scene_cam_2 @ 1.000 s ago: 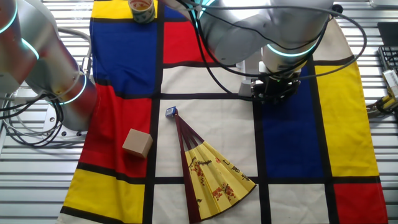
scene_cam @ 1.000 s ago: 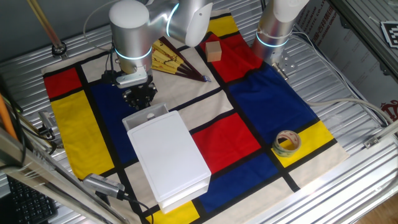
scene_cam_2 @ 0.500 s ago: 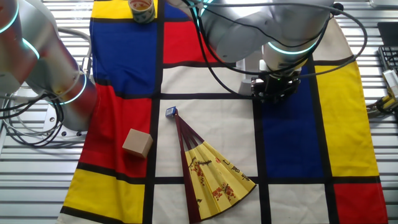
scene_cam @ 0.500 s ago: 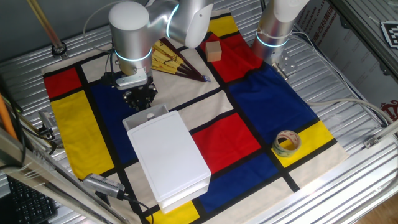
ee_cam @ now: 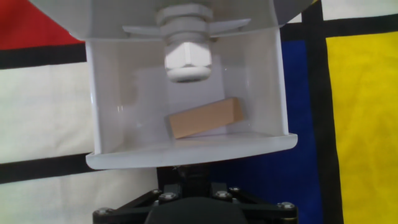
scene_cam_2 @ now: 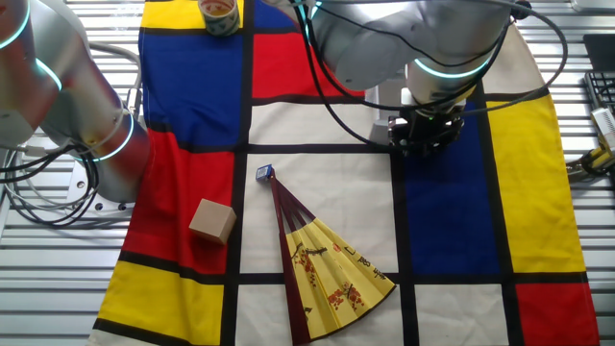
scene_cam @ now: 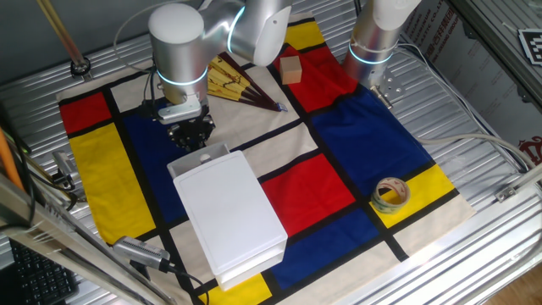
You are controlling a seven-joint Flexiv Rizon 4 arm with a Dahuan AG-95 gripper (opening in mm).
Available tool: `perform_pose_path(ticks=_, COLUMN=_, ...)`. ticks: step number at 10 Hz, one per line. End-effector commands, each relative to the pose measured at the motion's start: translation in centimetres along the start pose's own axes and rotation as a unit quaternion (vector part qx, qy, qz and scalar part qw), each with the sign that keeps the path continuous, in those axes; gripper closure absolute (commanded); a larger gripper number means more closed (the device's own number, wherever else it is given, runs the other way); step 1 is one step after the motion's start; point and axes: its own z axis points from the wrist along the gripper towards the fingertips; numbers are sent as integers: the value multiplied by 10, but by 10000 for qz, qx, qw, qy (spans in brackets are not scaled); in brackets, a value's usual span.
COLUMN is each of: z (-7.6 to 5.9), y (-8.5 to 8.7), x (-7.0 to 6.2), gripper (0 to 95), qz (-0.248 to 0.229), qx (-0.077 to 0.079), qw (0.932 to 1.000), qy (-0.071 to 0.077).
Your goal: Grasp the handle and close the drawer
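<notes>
**Gripper at the open drawer's front**

The drawer (ee_cam: 186,146) is seen slid partly out of the box (scene_cam: 233,216), a wooden block (ee_cam: 205,118) lying inside. The gripper (scene_cam: 190,135) is poised at the drawer's front, at 11 o'clock from the box. The handle is hidden; the fingers' state cannot be told.

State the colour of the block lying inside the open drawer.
Tan wood block, in the white drawer; hand view.

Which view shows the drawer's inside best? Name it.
The hand view: it looks into the open drawer, where a wooden block lies. One fixed view shows only the drawer's rim; in the other, the arm hides it.
</notes>
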Motion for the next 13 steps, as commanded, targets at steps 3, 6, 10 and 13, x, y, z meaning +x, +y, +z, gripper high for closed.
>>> perform_pose_path(ticks=3, z=1, y=0, x=-4, gripper=950, qz=34, qx=-11, qw=10000, qy=10)
perform_pose_path(ticks=6, z=0, y=0, x=-6, gripper=950, qz=20, qx=-20, qw=10000, qy=1)
perform_pose_path(ticks=10, z=0, y=1, x=-12, gripper=950, qz=-59, qx=-26, qw=10000, qy=-6)
perform_pose_path(ticks=13, z=1, y=1, x=-17, gripper=950, qz=-127, qx=-23, qw=9999, qy=-12)
